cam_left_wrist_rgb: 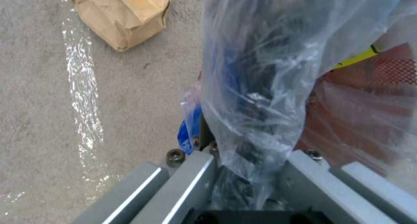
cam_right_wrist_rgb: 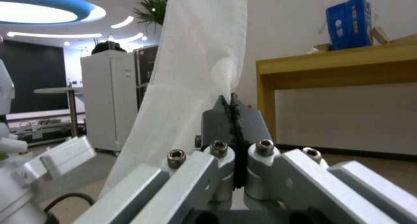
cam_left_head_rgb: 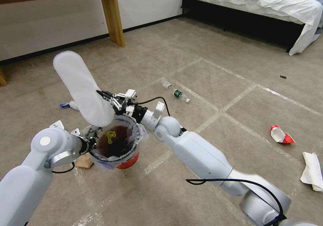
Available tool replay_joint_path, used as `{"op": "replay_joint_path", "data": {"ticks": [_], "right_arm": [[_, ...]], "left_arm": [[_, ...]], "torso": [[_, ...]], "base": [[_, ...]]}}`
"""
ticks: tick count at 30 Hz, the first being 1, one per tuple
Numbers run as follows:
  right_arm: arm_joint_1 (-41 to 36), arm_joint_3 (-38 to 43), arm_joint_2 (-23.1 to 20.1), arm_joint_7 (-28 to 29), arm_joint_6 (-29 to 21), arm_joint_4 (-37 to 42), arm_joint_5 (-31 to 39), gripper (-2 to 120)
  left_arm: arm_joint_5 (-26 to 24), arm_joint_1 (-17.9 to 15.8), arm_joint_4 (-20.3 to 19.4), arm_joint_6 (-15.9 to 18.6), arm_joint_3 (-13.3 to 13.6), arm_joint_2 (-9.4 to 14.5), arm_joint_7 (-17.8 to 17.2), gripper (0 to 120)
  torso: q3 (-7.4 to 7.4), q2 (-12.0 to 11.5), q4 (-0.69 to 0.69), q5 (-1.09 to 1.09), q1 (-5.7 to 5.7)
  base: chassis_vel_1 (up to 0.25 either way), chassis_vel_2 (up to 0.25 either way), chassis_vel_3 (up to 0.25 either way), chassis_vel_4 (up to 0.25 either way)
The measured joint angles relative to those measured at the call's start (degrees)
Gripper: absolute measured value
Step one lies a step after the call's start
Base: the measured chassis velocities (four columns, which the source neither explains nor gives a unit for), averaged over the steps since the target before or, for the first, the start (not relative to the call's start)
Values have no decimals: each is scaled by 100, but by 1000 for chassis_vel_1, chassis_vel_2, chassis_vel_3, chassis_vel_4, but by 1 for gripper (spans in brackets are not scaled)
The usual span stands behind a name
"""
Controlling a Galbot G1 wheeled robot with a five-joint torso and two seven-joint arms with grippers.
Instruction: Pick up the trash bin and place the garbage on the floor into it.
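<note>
Overhead, right hand pinches slipper; left hand seemingly clamps bin rim.

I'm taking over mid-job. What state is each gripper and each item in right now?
Left gripper: shut on trash bin rim.
Right gripper: shut on slipper edge.
Slipper: held tilted above bin.
Trash bin: lifted, bag-lined.
Green-labelled bottle: lying on floor.

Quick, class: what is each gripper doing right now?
Left gripper: shut on the bag-lined rim of the small red plastic trash bin.
Right gripper: shut on the flat white slipper, above the bin.
</note>
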Motion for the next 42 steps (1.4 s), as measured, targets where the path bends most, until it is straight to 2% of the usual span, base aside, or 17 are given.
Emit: {"op": "replay_joint_path", "data": {"ticks": [11, 20, 29, 42], "right_arm": [[-188, -79, -84, -59, 20, 69, -118, 0], [-216, -89, -8, -168, 98, -165, -236, 0], [-179, -55, 168, -343, 315, -644, -536, 0], [-104, -6, 190, -351, 415, -777, -670, 0]], "left_arm": [[-76, -61, -6, -3, -14, 59, -23, 0], [-181, -52, -111, -3, -37, 66, -93, 0], [-291, 75, -327, 6, -98, 190, -161, 0], [-332, 172, -425, 27, -128, 276, -197, 0]], "torso": [[0, 0, 0, 0, 0], [0, 0, 1, 0, 0], [0, 0, 1, 0, 0], [0, 0, 1, 0, 0]], "base": [[0, 0, 0, 0], [0, 0, 0, 0], [0, 0, 0, 0], [0, 0, 0, 0]]}}
